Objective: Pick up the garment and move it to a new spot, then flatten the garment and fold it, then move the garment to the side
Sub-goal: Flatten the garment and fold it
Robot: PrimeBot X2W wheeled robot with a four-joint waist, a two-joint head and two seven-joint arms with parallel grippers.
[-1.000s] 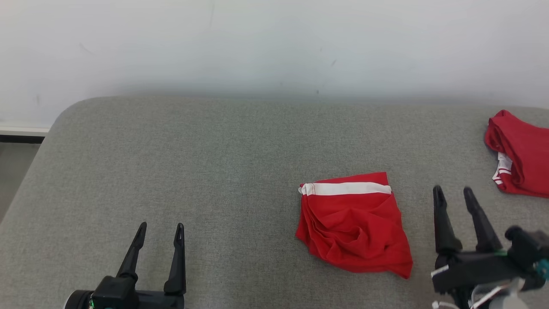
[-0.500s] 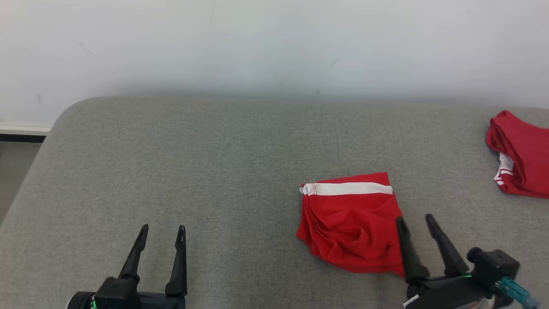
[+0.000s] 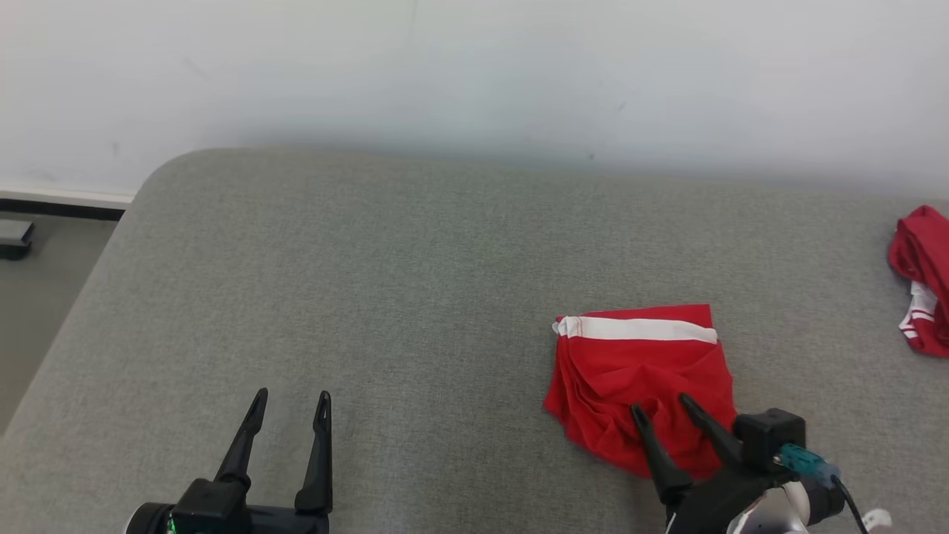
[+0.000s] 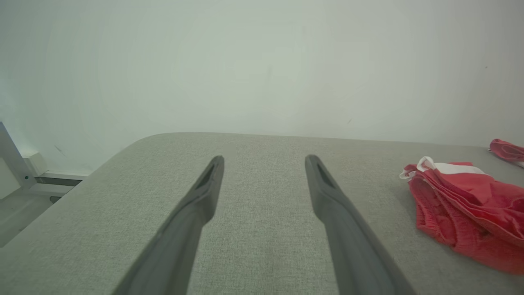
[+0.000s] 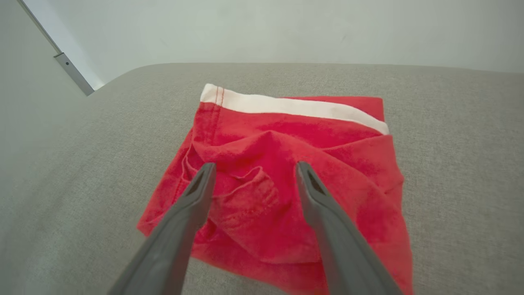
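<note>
A crumpled red garment (image 3: 637,371) with a white waistband lies on the grey cushioned surface (image 3: 408,282), right of centre. My right gripper (image 3: 660,404) hovers open over the garment's near edge, fingers spread with nothing between them. In the right wrist view the garment (image 5: 278,164) lies under the open right gripper (image 5: 254,166). My left gripper (image 3: 291,394) stands open at the lower left, well away from the cloth. The left wrist view shows the left gripper (image 4: 264,159) open over bare grey fabric, with the garment (image 4: 462,205) off to the right.
A second red garment (image 3: 923,278) with white trim lies at the far right edge of the surface. A white wall (image 3: 474,74) rises behind. The surface's rounded left edge drops to the floor (image 3: 37,297).
My right gripper has moved left and nearer, from beside the garment to over its near edge, staying open. The head camera has shifted, so the scene sits further right. The left gripper has moved slightly.
</note>
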